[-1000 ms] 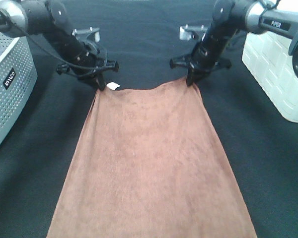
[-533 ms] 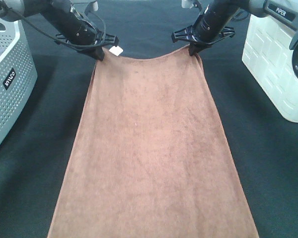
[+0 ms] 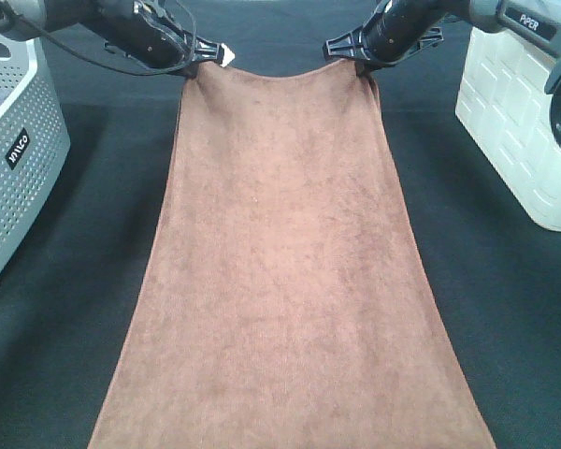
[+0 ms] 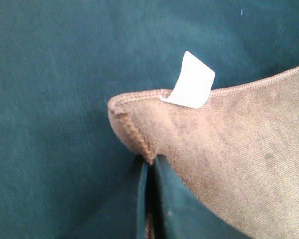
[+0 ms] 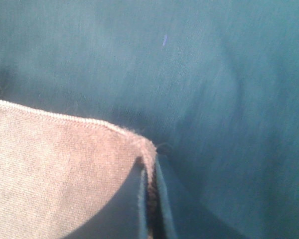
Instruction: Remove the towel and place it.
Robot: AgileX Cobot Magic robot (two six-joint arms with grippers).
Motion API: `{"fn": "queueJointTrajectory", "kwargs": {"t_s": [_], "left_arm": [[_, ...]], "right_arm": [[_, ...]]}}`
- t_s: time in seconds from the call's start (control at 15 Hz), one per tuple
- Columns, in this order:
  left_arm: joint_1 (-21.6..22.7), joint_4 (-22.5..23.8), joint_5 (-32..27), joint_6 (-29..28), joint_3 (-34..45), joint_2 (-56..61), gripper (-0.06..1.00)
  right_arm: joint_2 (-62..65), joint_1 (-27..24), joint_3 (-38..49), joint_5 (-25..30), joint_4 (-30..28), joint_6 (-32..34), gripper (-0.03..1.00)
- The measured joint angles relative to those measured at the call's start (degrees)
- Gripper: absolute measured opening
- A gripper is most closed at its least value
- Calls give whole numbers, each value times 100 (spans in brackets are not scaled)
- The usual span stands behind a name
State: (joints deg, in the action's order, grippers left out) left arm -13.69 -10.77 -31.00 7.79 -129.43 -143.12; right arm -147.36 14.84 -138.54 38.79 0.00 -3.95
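The reddish-brown towel (image 3: 280, 281) hangs stretched between both arms and runs down past the near edge of the exterior high view. My left gripper (image 3: 192, 58) is shut on its far left corner, where a small white tag (image 3: 226, 54) sticks out. My right gripper (image 3: 363, 61) is shut on the far right corner. In the left wrist view the towel's hemmed corner (image 4: 134, 129) with the tag (image 4: 189, 82) is pinched between the closed fingers (image 4: 169, 209). The right wrist view shows the other corner (image 5: 139, 147) clamped in closed fingers (image 5: 162, 209) above the black cloth.
A grey perforated basket (image 3: 14, 150) stands at the left edge. A white ribbed container (image 3: 519, 122) stands at the right. Black table covering (image 3: 84, 243) lies under and around the towel.
Both grippers have moved away from the camera toward the far side, carrying the towel's corners with them. More of the towel's length now shows, pulled taut.
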Motion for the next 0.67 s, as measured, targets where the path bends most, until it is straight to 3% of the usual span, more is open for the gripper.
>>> {"fn": "queueJointTrajectory", "kwargs": {"t_s": [0.33,0.67], "left_arm": [[0,92,642,52,0,-6,0],[0,126,991,57,0,-132,0]], "right_arm": [[-11,-57,0,-533,0,0,0],[-57,-138,0,-670,0,0,0]]}}
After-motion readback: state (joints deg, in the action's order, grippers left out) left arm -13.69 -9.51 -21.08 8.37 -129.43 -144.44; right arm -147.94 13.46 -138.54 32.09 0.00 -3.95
